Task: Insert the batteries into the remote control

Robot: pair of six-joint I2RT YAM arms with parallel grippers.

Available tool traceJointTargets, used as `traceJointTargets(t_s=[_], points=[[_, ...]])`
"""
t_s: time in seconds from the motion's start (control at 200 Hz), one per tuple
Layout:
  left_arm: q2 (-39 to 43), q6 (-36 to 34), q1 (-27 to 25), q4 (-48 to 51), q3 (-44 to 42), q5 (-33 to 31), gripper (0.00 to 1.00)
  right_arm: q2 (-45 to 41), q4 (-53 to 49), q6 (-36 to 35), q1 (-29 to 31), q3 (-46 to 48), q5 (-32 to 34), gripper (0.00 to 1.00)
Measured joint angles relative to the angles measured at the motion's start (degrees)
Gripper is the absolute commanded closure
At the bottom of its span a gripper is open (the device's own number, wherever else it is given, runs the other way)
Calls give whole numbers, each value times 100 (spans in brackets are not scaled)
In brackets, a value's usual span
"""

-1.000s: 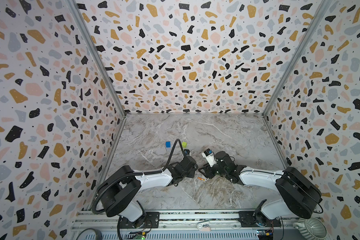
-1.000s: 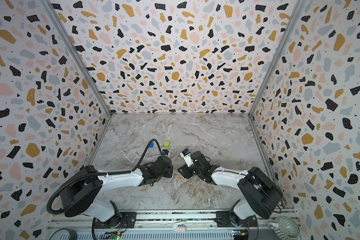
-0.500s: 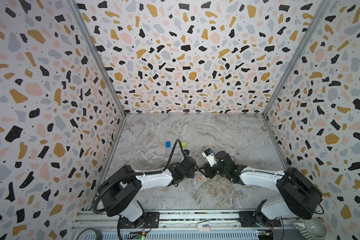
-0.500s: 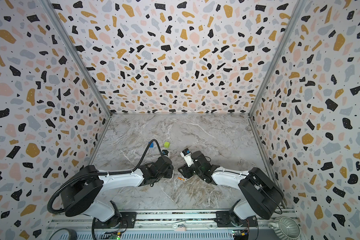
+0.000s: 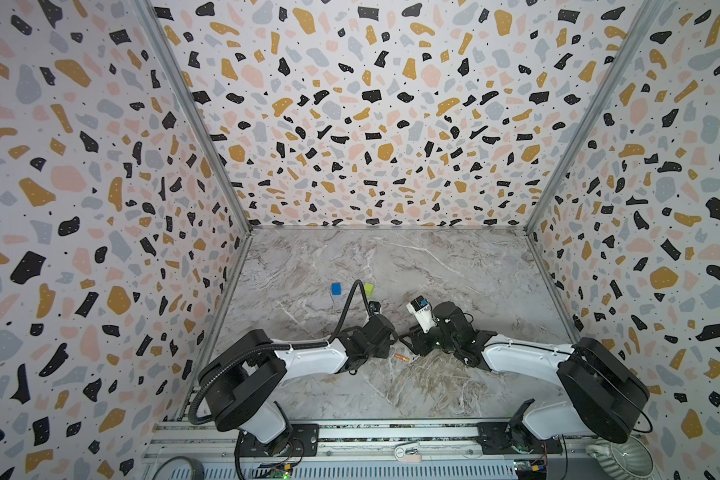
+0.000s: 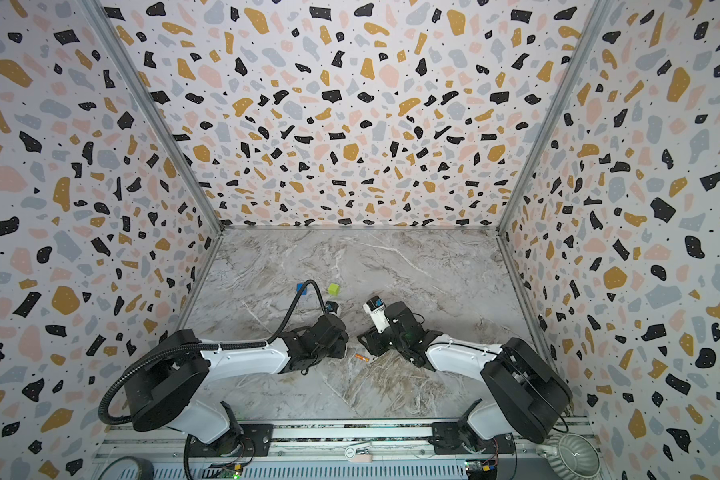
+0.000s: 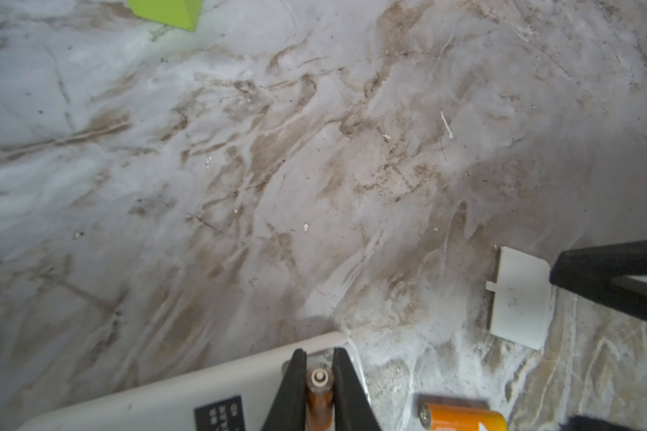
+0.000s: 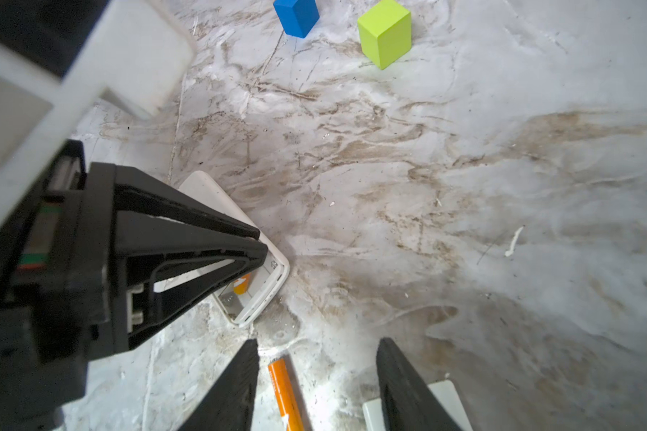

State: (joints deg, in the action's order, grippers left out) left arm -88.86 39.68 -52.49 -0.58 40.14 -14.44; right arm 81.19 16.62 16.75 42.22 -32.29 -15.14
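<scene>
The remote control (image 7: 157, 399) lies white back up with its compartment (image 8: 256, 294) open. My left gripper (image 7: 319, 352) is shut on one of the orange batteries (image 7: 318, 378), whose pale tip points outward, and holds it in that compartment. The battery shows as an orange sliver (image 8: 241, 285) under the left fingers (image 8: 202, 239). The other battery (image 8: 286, 388) lies on the table beside the remote, in both top views (image 5: 401, 357) (image 6: 361, 357). My right gripper (image 8: 319, 341) stands open over it, one finger on either side, not touching. In the top views the left gripper hides the remote.
A white battery cover (image 7: 520, 298) lies flat by the right gripper's finger (image 7: 613, 276). A blue cube (image 8: 296, 16) and a green cube (image 8: 385, 33) stand farther back on the marble table (image 5: 391, 266). Patterned walls close in three sides.
</scene>
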Motion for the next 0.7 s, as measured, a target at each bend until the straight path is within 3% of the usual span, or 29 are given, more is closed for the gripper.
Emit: traceJointTargets(t_s=[0.35, 0.546, 0.701], points=[[-22, 0, -46, 15, 0, -70, 71, -136, 0, -22, -50, 39, 22, 46], [46, -13, -63, 28, 15, -61, 50, -177, -26, -76, -59, 42, 20, 46], [396, -22, -61, 92, 15, -61, 40, -219, -61, -195, -59, 42, 17, 43]])
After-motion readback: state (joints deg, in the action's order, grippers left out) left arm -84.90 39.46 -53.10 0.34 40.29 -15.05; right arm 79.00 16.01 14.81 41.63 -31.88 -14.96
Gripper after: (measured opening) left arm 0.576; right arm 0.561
